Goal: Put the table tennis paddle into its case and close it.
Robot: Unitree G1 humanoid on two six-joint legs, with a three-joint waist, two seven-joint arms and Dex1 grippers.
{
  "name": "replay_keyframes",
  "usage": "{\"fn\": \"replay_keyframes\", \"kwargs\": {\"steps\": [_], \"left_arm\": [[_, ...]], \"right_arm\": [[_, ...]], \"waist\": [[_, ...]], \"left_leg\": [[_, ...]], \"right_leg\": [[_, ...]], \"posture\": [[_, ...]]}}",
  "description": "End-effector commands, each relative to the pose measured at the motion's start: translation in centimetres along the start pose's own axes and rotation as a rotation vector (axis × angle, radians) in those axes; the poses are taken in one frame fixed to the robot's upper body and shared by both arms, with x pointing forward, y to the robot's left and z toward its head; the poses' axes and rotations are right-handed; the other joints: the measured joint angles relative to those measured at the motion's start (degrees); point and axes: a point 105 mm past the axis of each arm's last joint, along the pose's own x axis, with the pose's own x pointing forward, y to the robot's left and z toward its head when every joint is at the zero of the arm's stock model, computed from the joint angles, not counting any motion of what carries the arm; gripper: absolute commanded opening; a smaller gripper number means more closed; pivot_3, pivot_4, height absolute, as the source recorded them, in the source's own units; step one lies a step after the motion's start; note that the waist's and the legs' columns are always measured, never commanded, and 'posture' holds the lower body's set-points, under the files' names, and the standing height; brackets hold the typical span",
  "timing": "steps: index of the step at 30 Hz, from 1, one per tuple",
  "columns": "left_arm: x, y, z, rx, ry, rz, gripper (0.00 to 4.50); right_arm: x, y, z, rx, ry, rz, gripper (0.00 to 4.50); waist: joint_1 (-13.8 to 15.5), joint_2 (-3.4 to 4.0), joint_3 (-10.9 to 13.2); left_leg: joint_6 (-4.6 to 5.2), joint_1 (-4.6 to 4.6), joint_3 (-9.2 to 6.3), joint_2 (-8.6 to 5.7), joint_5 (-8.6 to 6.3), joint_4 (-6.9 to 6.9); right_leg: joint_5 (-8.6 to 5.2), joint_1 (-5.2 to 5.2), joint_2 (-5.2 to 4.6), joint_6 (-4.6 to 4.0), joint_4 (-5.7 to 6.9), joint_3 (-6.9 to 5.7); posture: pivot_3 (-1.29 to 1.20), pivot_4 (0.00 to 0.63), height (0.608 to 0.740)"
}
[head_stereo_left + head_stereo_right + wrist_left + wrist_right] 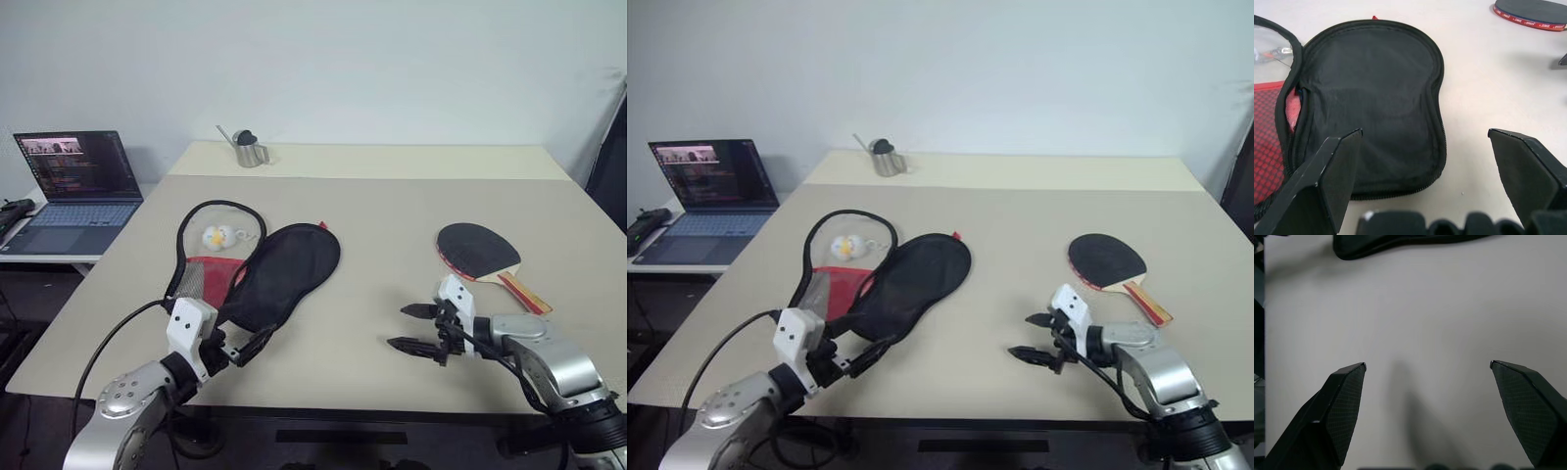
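A broad beige surface [392, 196] runs back to a plain white wall, with a small metal cup [250, 151] at its far edge and an open laptop [73, 191] on a side desk to the left. The case [260, 274] lies unzipped, a white-yellow plush charm [218, 236] in its open half. The table tennis paddle [482, 252] rests well apart on the right (its red edge lettering is unreadable). The left gripper [247, 345] and right gripper [411, 327] hover wide, empty.
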Motion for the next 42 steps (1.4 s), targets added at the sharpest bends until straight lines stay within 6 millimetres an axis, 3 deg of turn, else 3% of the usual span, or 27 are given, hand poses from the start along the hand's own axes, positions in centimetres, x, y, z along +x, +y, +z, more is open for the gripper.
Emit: {"fn": "replay_keyframes", "kwargs": {"steps": [1,9,22,32,42], "left_arm": [[-0.6,-0.1,1.5,0.035,-0.04,-0.007,4.49],[-0.2,0.5,2.7,0.067,-0.05,-0.024,4.49],[-1.5,3.5,3.0,0.105,-0.013,-0.026,4.49],[-2.3,5.5,4.7,0.058,-0.031,-0.087,4.49],[-2.0,6.6,5.1,0.044,-0.024,-0.116,4.49]], "right_arm": [[0.7,0.9,1.6,-0.025,-0.051,0.027,4.46],[1.6,-0.3,3.6,-0.005,-0.116,-0.045,4.46],[6.2,-1.2,6.5,0.025,-0.188,-0.144,4.46],[9.7,-1.3,7.0,0.33,-0.099,-0.142,4.46],[13.9,-0.6,7.4,0.42,-0.032,-0.157,4.46]], "waist": [[0.04,0.0,0.0],[0.03,0.02,0.01],[-0.23,0.04,0.03],[-1.34,0.07,0.04],[-2.18,0.06,0.03]], "left_leg": [[0.0,0.01,0.0,0.0,0.0,0.0],[0.0,0.0,-0.05,-0.01,0.0,-0.01],[-0.22,0.0,-0.03,0.0,0.08,-0.03],[-0.23,-0.05,0.04,0.01,0.09,-0.05],[-0.24,-0.05,0.64,0.02,0.09,-0.14]], "right_leg": [[0.0,0.0,0.01,0.0,0.0,0.0],[0.0,-0.01,0.02,0.0,0.01,-0.03],[-0.01,-0.13,0.06,-0.03,0.07,0.04],[0.0,-0.35,0.06,-0.05,0.25,0.28],[0.0,-0.82,0.11,-0.05,0.45,1.08]], "posture": [[0.0,0.15,0.74],[0.0,0.15,0.74],[0.0,0.15,0.74],[0.0,0.15,0.74],[0.0,0.15,0.74]]}}
